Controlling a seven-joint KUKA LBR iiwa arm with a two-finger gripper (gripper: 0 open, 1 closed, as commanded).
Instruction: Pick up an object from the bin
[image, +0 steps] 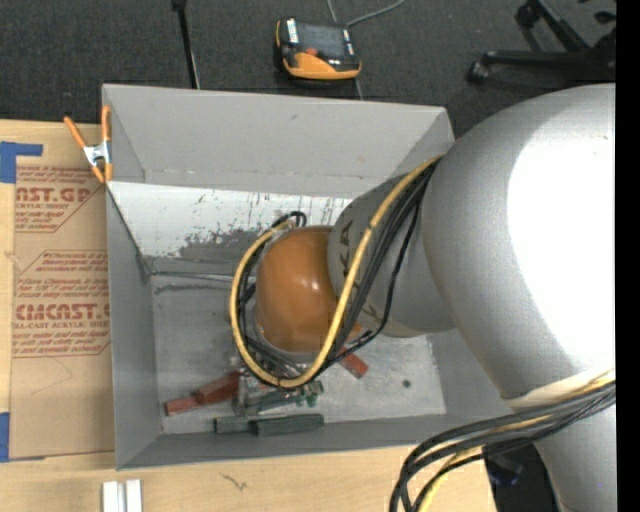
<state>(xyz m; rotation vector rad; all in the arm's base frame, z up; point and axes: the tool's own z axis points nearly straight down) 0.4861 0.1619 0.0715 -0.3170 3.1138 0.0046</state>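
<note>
Nearest pickable items: a red-brown strip (200, 398) flat on the bin floor near the front-left corner, slightly tilted, with its right end running in under the gripper (272, 395), and a dark bar (268, 425) lying along the foot of the front wall, just below the gripper. Can't tell which of the two it's over, or whether it touches either. The gripper is low, close to the floor, mostly hidden under the orange cover (290, 290), so I can't tell if it's open or closed, and nothing is visibly held. A small red piece (355, 367) sits just right of the gripper, partly tucked under the arm (520, 250). A tiny dark speck (407, 382) is further right on the floor, apart from everything else. Yellow and black cables (238, 300) loop round the left side of the cover. The bin (250, 140) floor is scuffed toward the back. The arm's body covers the bin's right side.
</note>
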